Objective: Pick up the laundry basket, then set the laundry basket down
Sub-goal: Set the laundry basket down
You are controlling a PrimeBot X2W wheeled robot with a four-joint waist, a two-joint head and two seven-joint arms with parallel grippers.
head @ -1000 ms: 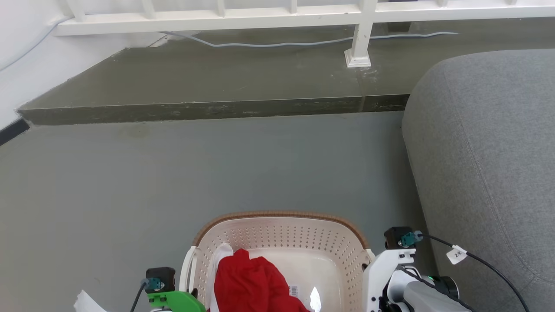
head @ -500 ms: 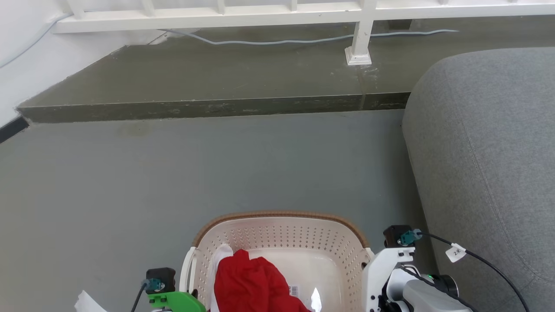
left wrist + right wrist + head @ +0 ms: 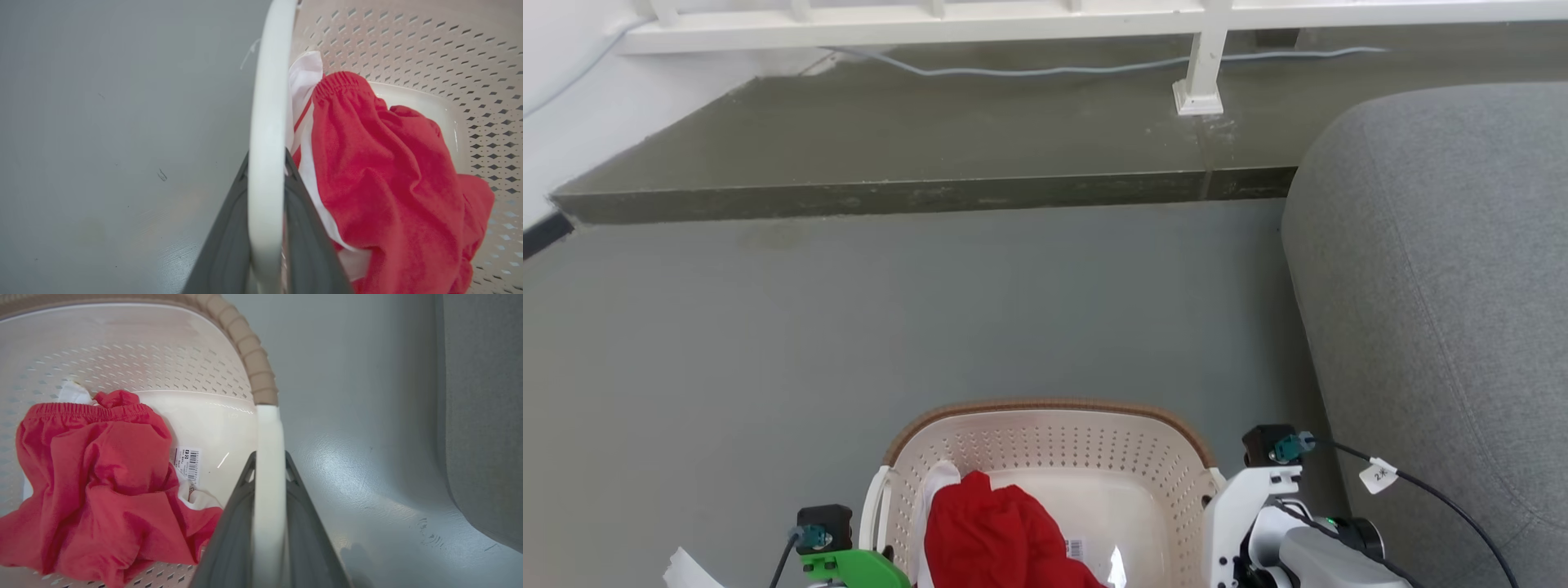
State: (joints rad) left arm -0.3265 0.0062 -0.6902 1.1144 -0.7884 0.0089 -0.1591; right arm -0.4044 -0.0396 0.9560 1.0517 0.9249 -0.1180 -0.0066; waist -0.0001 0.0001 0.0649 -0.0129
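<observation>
While my left fingers and right fingers clamp the cream-white perforated plastic laundry basket, uneven arms could tip it.

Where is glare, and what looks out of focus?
Head view: white glare spot on the bottom of the cream-white perforated plastic laundry basket. Right wrist view: a thin glint there, soft sheen on the grey floor; the white loop handle near the lens is blurred. Left wrist view: the other loop handle is soft.
</observation>
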